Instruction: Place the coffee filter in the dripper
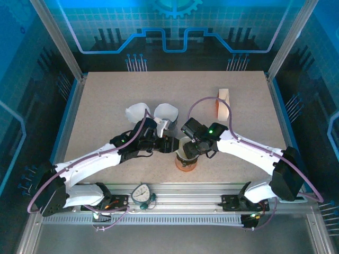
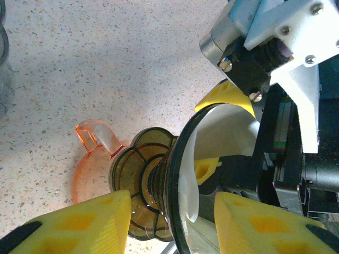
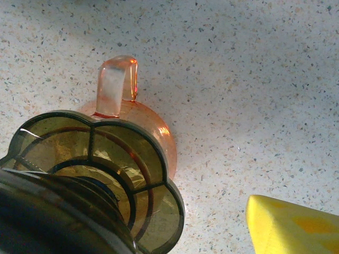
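A smoky-brown dripper (image 2: 140, 174) with a flower-shaped base stands on an orange cup (image 3: 119, 87) between the two arms, near the table's front (image 1: 185, 159). The white coffee filter (image 2: 225, 132) lies inside the dripper's cone, its edge at the rim. My left gripper (image 2: 172, 217) is open, and its yellow fingers (image 2: 79, 225) straddle the rim without touching it. My right gripper (image 1: 189, 144) is open too. One of its fingertips (image 2: 228, 98) rests by the rim's top, the other (image 2: 206, 169) reaches inside by the filter. In the right wrist view its finger (image 3: 291, 227) stands clear of the dripper.
Two white paper cones (image 1: 139, 112) (image 1: 165, 112) sit just behind the left gripper. A tan block (image 1: 223, 100) stands at the back right. A round dial (image 1: 142, 193) lies on the front rail. Bare tabletop (image 1: 106, 100) stretches to the back and both sides.
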